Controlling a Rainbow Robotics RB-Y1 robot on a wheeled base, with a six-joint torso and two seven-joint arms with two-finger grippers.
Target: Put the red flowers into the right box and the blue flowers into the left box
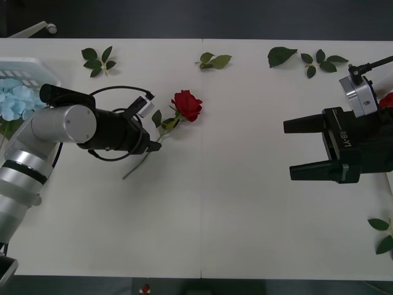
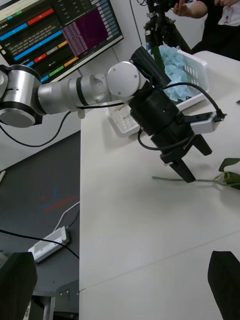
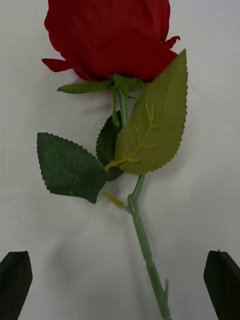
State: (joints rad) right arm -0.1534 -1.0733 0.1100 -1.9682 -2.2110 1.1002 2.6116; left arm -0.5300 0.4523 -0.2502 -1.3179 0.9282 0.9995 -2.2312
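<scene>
One red flower (image 1: 187, 104) lies on the white table, its stem running down-left toward my left gripper (image 1: 153, 146). In the left wrist view the rose (image 3: 112, 40) fills the far part and its stem (image 3: 145, 245) runs between my open black fingers (image 3: 15, 285), untouched. The left box (image 1: 27, 66) at the table's far left holds blue flowers (image 1: 15, 98). My right gripper (image 1: 288, 149) hovers open at the right, holding nothing. Behind that arm a bit of another red flower (image 1: 387, 99) peeks out. The right wrist view shows the left gripper (image 2: 192, 160) over the stem (image 2: 200, 180).
Flowerless leaf sprigs lie along the far edge (image 1: 98, 60), (image 1: 214, 60), (image 1: 282, 56), (image 1: 322, 61), and one near the right edge (image 1: 384, 233). The table's middle and near part are bare white surface (image 1: 215, 215). A monitor (image 2: 55, 35) stands beyond the table.
</scene>
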